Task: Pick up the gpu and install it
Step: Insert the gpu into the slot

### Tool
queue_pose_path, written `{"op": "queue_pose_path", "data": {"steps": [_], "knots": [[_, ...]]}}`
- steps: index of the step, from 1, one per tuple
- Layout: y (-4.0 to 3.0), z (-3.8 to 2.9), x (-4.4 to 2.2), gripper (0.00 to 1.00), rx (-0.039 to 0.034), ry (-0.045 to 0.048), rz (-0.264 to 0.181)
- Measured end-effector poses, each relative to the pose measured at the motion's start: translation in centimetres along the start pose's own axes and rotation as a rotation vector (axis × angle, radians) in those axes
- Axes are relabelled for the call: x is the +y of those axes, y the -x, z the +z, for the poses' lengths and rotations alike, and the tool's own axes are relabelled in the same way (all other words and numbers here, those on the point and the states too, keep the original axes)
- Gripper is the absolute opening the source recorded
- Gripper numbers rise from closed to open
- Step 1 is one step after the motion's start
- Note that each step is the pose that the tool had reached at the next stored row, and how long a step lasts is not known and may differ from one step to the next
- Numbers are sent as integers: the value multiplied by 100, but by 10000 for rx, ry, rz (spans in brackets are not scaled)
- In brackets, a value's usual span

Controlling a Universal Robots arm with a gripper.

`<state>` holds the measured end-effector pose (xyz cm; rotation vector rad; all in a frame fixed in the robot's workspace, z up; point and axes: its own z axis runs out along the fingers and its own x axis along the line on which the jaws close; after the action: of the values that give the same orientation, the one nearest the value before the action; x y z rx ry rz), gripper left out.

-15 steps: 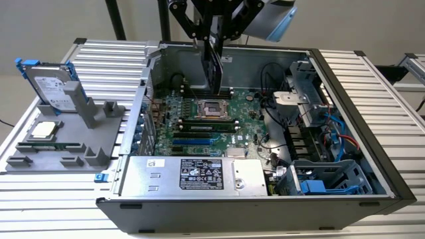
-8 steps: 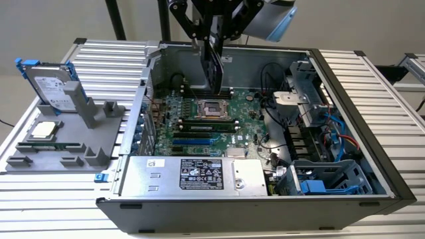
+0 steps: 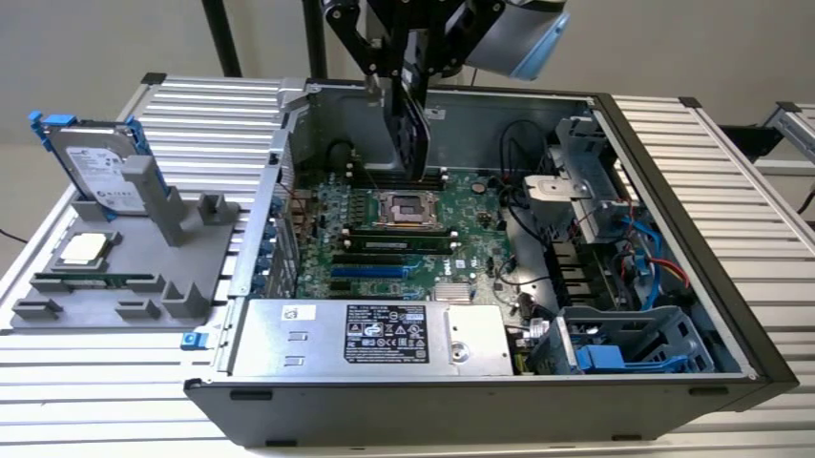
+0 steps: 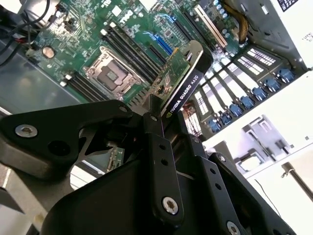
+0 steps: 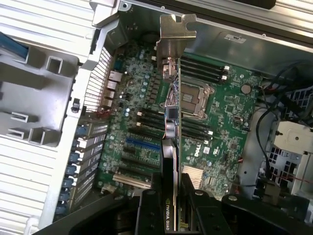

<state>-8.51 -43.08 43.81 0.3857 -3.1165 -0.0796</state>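
My gripper [image 3: 410, 69] is shut on the gpu [image 3: 411, 124], which hangs edge-down above the motherboard [image 3: 395, 224] inside the open computer case [image 3: 662, 191]. In the second wrist view the gpu [image 4: 183, 83] shows its green card and black cooler sticking out past the black fingers [image 4: 156, 142]. In the first wrist view the gpu [image 5: 171, 125] is seen edge-on, its silver bracket [image 5: 176, 36] toward the case's back wall. It hovers over the processor socket [image 5: 193, 100] and memory slots, apart from the board. The blue expansion slot [image 5: 143, 145] lies to one side of it.
A grey fixture [image 3: 128, 305] at the exterior view's left holds a hard drive in a blue frame [image 3: 95, 167], a processor chip [image 3: 83, 250] and a thin memory stick [image 3: 95, 282]. The power supply [image 3: 369, 334], drive cages [image 3: 624, 343] and cables [image 3: 529, 143] crowd the case.
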Motion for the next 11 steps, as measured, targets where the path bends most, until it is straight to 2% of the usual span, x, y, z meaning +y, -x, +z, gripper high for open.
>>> {"op": "queue_pose_path", "data": {"steps": [3,4,11], "knots": [[0,0,0,0,6,1,-126],[0,-2,0,0,25,2,-482],[0,-4,0,0,55,8,-1130]]}}
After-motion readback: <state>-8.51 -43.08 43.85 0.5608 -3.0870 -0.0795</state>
